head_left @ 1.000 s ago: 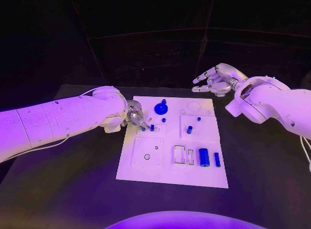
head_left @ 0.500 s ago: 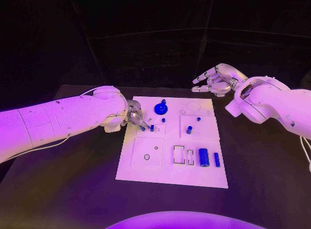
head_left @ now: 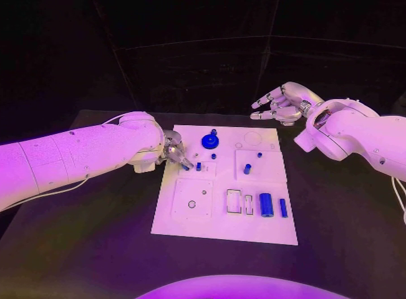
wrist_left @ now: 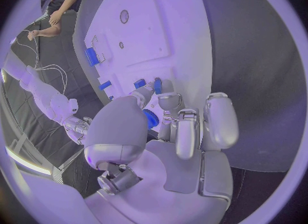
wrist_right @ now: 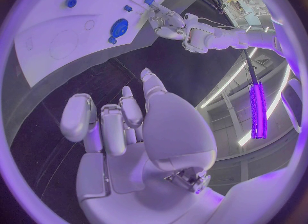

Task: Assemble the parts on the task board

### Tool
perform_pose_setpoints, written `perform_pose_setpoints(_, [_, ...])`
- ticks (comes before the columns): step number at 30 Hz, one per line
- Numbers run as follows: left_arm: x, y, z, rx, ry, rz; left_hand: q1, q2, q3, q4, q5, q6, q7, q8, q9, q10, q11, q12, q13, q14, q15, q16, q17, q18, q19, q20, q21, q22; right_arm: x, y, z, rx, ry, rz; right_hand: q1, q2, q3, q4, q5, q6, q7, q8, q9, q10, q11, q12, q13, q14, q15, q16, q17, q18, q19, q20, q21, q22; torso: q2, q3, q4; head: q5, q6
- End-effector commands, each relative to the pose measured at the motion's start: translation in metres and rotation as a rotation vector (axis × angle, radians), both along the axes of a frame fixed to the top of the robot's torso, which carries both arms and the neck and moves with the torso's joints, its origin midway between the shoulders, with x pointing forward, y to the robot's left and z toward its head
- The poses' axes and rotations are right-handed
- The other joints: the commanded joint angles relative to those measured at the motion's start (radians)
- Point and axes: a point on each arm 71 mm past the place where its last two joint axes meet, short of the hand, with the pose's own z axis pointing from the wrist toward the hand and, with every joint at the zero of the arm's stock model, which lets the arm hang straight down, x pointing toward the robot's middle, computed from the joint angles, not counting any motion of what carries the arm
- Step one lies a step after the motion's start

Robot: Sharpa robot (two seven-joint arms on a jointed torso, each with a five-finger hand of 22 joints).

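On the white task board [head_left: 222, 218] the left hand [head_left: 174, 152] pinches a small blue peg [head_left: 186, 166] at the board's left edge, apparently mid-placement and needing careful alignment over a hole, while the right hand [head_left: 282, 103] hovers spread beyond the far edge.

No text, label, number or sign can be read on anything here

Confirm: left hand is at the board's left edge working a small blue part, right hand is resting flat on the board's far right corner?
Not quite. The right hand is lifted off, beyond the board's far edge, holding nothing, as the head view shows. The left hand is at the left edge by a small blue part.
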Motion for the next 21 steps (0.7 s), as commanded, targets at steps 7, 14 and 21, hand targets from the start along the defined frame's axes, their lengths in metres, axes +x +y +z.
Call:
perform_pose_setpoints(7, [-0.0023,-0.0015,-0.0004,0.010,0.011,-0.011,-0.008,0.006,-0.012,0.004,0.000,0.010,-0.002,0.004,0.001,0.008,-0.001,0.007,0.003,0.106,-0.010,0.003,0.263,-0.002,0.008,-0.001,0.008,0.004,-0.0001,0.0011,0.0014,-0.001,-0.003,0.006,-0.006,0.001,-0.005,0.001,0.005,0.004,0.002,0.004,0.001,-0.006,-0.002,-0.005,-0.001,0.048,-0.003,-0.007,-0.001,0.016,-0.005,-0.002,-0.004,-0.001,0.000,0.0006,0.0000,0.001,0.000])
perform_pose_setpoints(14, [-0.0022,-0.0035,0.0001,-0.001,0.005,-0.011,-0.011,0.010,-0.026,0.011,0.000,0.012,-0.003,0.006,0.001,0.010,-0.002,0.009,0.004,0.106,-0.010,0.003,0.263,-0.003,0.010,-0.001,0.011,0.008,-0.0001,0.0010,0.0014,-0.001,-0.003,0.006,-0.009,0.002,-0.007,0.004,0.006,0.004,0.002,0.004,0.001,-0.006,-0.002,-0.005,-0.001,0.048,-0.002,-0.007,-0.001,0.016,-0.004,-0.002,-0.005,-0.001,0.000,0.0009,-0.0010,0.001,0.000])
perform_pose_setpoints(21, [-0.0022,-0.0053,0.0009,-0.026,-0.002,-0.008,-0.019,0.009,-0.052,0.024,0.000,0.014,-0.004,0.008,0.000,0.015,-0.003,0.011,0.007,0.106,-0.011,0.003,0.263,-0.004,0.011,-0.002,0.014,0.012,-0.0001,0.0011,0.0014,-0.001,-0.003,0.006,-0.009,0.002,-0.007,0.004,0.006,0.004,0.002,0.004,0.001,-0.006,-0.002,-0.005,-0.001,0.048,-0.002,-0.007,-0.001,0.016,-0.004,-0.002,-0.005,-0.001,0.000,0.0006,-0.0004,0.001,0.000])
